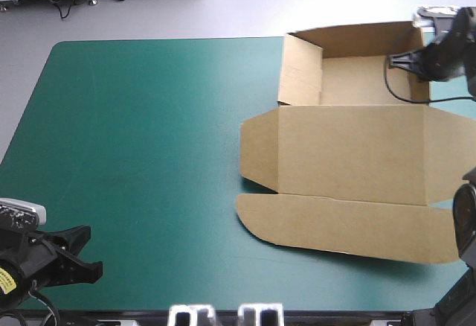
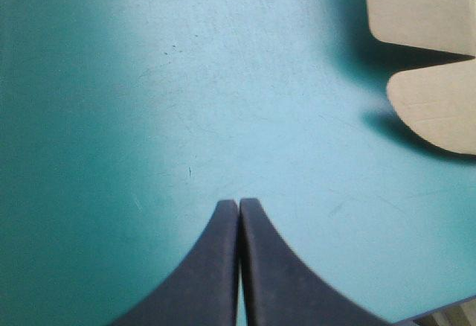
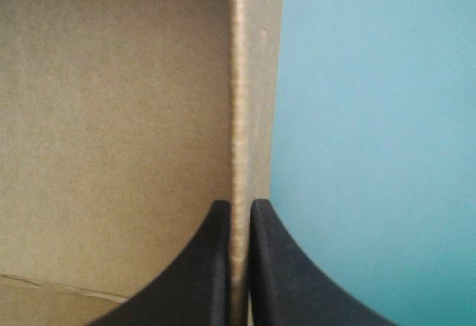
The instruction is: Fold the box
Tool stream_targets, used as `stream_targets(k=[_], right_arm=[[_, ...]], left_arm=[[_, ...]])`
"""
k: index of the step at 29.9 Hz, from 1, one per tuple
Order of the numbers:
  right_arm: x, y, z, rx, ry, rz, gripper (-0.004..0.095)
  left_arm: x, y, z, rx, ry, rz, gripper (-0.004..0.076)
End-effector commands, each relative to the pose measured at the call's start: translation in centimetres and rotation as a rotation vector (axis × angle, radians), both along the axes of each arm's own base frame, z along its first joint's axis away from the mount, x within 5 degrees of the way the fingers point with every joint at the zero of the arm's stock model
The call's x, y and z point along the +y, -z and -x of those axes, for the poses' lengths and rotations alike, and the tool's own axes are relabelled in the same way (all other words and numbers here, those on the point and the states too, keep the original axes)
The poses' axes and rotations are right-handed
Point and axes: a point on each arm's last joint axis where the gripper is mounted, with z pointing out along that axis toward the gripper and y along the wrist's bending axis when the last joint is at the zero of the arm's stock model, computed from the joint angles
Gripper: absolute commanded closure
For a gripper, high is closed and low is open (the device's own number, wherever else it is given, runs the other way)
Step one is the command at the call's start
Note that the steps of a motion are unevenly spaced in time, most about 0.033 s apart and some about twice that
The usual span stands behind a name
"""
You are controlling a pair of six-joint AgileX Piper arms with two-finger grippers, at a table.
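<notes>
Box [image 1: 349, 155] is lying open as a tray, lid flat | your right gripper [image 3: 239, 205] is pinching its wall | your left gripper [image 2: 239, 203] is sitting closed

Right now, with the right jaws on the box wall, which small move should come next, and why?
Probably open the right jaws slightly and lift clear. They pinch the box by its right wall, which already stands upright like the far wall, while the lid lies flat on the table.
</notes>
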Motion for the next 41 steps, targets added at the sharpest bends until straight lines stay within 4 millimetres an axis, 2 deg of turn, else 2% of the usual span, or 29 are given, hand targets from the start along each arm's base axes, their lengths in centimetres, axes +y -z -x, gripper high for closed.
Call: stream_targets(k=[1,6,11,13,17,19,21,25,29,32,36,38,41], right_arm=[[-3.7,-1.1,3.4,-0.007,0.097,0.015,0.0927],[-7.9,2.5,4.6,0.080,0.197,0.007,0.0927],[-9.0,5.2,4.1,0.101,0.142,0.066,0.0893],[-9.4,5.9,3.7,0.129,0.128,0.098,0.0806],[-9.7,7.3,3.1,0.176,0.124,0.099,0.0532],[-9.8,7.5,3.0,0.181,0.117,0.098,0.0470],[-9.9,7.5,2.9,0.170,0.117,0.109,0.0449],[-10.4,6.1,3.1,0.190,0.125,0.168,0.0449],[-10.2,2.7,4.0,0.146,0.151,0.197,0.0450],[-9.0,-0.2,5.1,0.049,0.149,0.140,0.0451],[-6.7,-3.9,8.1,-0.082,0.140,0.030,0.0467],[-5.3,-5.5,9.9,-0.151,0.153,-0.043,0.0540],[-2.6,-6.7,13.1,-0.226,0.050,-0.139,0.0775]], left_arm=[[0.2,0.0,0.0,0.028,-0.014,-0.020,0.0734],[0.1,2.2,-0.7,0.110,-0.032,-0.039,0.0734],[-0.5,4.4,-1.0,0.200,-0.004,-0.014,0.0734],[-0.7,4.4,-1.0,0.208,0.008,0.008,0.0734],[-0.8,4.4,-0.9,0.208,0.012,0.009,0.0734],[-0.8,4.4,-0.9,0.208,0.012,0.009,0.0734],[-0.7,4.4,-1.0,0.207,0.010,0.006,0.0734],[-0.7,4.4,-1.0,0.206,0.010,0.003,0.0734],[-0.4,4.5,-1.1,0.197,-0.007,-0.028,0.0734],[-0.2,4.5,-1.1,0.191,-0.019,-0.050,0.0734],[0.0,4.5,-1.2,0.170,0.014,-0.105,0.0734],[0.0,4.5,-1.2,0.158,0.031,-0.129,0.0734],[0.0,4.3,-1.5,0.115,0.040,-0.136,0.0734]])
